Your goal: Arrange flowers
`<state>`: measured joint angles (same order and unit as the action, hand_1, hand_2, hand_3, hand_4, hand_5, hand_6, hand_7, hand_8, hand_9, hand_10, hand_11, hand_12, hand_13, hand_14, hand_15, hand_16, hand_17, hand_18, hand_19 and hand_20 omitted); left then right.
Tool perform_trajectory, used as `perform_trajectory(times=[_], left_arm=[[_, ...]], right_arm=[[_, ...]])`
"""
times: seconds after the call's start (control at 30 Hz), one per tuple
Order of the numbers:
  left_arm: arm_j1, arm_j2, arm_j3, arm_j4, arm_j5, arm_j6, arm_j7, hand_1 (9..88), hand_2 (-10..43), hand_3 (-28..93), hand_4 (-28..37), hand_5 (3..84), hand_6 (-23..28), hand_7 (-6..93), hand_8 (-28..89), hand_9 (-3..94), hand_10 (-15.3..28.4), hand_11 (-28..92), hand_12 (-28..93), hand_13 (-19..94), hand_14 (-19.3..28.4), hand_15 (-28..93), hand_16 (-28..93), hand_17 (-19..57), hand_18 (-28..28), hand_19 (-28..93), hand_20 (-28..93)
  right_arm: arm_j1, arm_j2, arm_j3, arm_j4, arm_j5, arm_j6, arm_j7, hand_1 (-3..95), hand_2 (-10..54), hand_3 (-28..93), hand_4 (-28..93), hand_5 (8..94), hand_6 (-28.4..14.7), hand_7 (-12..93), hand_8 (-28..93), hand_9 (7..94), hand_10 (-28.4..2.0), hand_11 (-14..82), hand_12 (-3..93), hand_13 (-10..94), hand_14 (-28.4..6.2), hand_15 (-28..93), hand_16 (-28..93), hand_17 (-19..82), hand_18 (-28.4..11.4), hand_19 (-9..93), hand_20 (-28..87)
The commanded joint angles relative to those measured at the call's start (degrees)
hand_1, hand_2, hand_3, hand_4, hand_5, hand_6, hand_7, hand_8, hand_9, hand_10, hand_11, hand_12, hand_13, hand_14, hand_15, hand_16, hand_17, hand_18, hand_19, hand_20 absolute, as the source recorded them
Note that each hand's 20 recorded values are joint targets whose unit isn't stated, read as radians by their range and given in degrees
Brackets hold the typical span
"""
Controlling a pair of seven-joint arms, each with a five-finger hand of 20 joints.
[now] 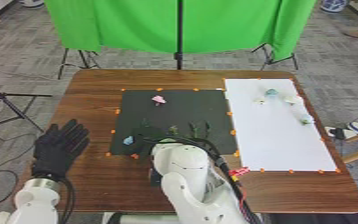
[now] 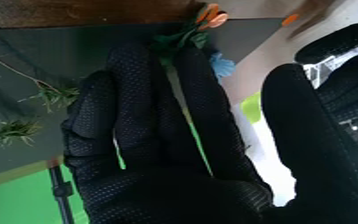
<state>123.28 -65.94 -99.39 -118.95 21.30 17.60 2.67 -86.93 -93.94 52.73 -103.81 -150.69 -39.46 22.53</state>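
Blue, the flower (image 1: 128, 140) lies on the mat (image 1: 177, 111) close by the right hand (image 2: 158, 197), which is open, thumb spread, and would do best to settle low, pinch a single stem gently and keep the leaves (image 2: 177, 42) from snagging.

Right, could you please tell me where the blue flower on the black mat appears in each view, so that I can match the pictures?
Head view: the blue flower is near the mat's near left corner, beside the right hand.
Right wrist view: it peeks out beside a fingertip of that hand, on the thumb's side.
Shared landmark: the black mat, with orange markers along its edge.
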Motion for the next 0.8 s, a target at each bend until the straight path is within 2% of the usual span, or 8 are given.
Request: perform_trajectory(times=[0.03, 0.17, 0.23, 0.33, 0.4, 0.57, 0.7, 0.8], left_arm=[[1.2, -0.62, -0.12, 0.07, 0.02, 0.54, -0.09, 27.9, 16.3, 72, -28.3, 46.9, 10.3, 12.5, -8, 40.2, 15.2, 22, 13, 29, 15.7, 44, -6, -4.6, 14.6, 34, 16], [1.2, -0.85, -0.34, 0.02, -0.30, 0.35, -0.29, 27.9, 16.2, 72, -28.3, 46.9, 10.2, 12.6, -9, 40.2, 15.1, 22, 13, 29, 15.7, 44, -6, -4.6, 14.7, 34, 16], [1.7, -0.93, -0.48, -0.42, -1.96, 0.09, 0.06, 28.0, 16.1, 72, -28.3, 47.0, 10.0, 12.7, -9, 40.2, 15.1, 22, 13, 29, 15.8, 44, -6, -4.4, 14.6, 34, 16], [1.8, -1.14, -0.51, -0.56, -0.99, -0.60, 0.04, 28.2, 16.1, 72, -28.3, 47.1, 9.5, 12.9, -9, 40.1, 15.0, 22, 13, 29, 15.7, 44, -6, -4.3, 14.5, 34, 16], [1.5, -1.11, -0.39, -0.35, -0.92, -1.11, -0.18, 28.2, 16.0, 72, -28.3, 47.1, 9.5, 13.0, -9, 40.2, 15.0, 22, 13, 29, 15.7, 44, -6, -4.3, 14.5, 34, 16], [1.4, -0.94, -0.09, -0.57, -0.75, -1.28, -0.24, 28.1, 16.1, 72, -28.3, 47.0, 9.8, 12.7, -9, 40.2, 15.0, 22, 13, 29, 15.8, 44, -6, -4.3, 14.4, 34, 16], [0.7, -0.35, 0.51, 0.21, -1.31, -1.24, 0.76, 28.0, 16.2, 72, -28.3, 46.9, 9.9, 12.4, -9, 40.1, 15.0, 22, 13, 29, 15.7, 44, -6, -4.3, 14.4, 34, 16], [0.0, 0.05, 1.22, 0.02, -1.17, -0.77, 1.58, 27.9, 16.2, 72, -28.3, 46.9, 9.9, 12.3, -8, 40.1, 14.9, 22, 13, 29, 15.7, 44, -6, -4.3, 14.4, 34, 16]], right_arm=[[0.3, 0.1, 0.3, -0.6, 0.9, 2.2, 1.2, 34.0, 8.2, 68, -20, 67.2, -7.3, 10, -10, 59.0, -25.7, 13.9, 16.2, 51, -24.1, 64, 24, 28, -28.4, 83, 44], [0.8, 0.6, 0.3, -1.2, 2.3, 3.6, 2.8, 34.4, 7.6, 70, -19, 67.0, -7.6, 9, -10, 59.2, -25.9, 13.8, 16.0, 51, -24.2, 64, 23, 28, -28.4, 83, 44], [0.7, 1.2, 0.1, -2.5, 4.0, 3.1, 4.5, 33.8, 7.2, 70, -18, 66.4, -8.1, 9, -10, 59.4, -26.0, 13.8, 16.0, 51, -24.2, 64, 23, 29, -28.4, 84, 44], [1.2, 1.0, 1.1, -3.4, 5.4, 3.4, 5.5, 33.4, 6.6, 69, -18, 66.5, -8.5, 9, -10, 59.9, -26.0, 13.6, 16.0, 52, -24.1, 64, 23, 30, -28.4, 86, 45], [2.3, 0.5, 2.4, -2.5, 4.2, 8.0, 4.9, 32.7, 5.9, 69, -18, 66.2, -8.9, 9, -9, 60.2, -26.0, 13.8, 16.2, 52, -24.1, 64, 23, 30, -28.4, 87, 45], [6.9, 0.6, 5.2, 2.5, 4.8, 29.2, 5.0, 32.7, 7.6, 69, -18, 66.7, -9.7, 11, -9, 64.6, -24.5, 17.0, 17.3, 56, -22.8, 66, 24, 33, -28.4, 89, 46], [13.9, -1.3, 9.5, 11.6, 0.2, 33.4, -2.8, 32.2, 10.0, 73, -19, 62.6, -9.9, 13, -9, 62.3, -24.4, 18.4, 17.7, 52, -22.8, 64, 24, 30, -28.1, 85, 42], [18.6, -3.5, 13.3, 17.3, -0.3, 29.9, -4.2, 31.5, 12.0, 76, -21, 56.9, -9.8, 13, -10, 55.0, -24.3, 16.9, 16.8, 44, -22.6, 57, 18, 26, -26.6, 80, 37]])
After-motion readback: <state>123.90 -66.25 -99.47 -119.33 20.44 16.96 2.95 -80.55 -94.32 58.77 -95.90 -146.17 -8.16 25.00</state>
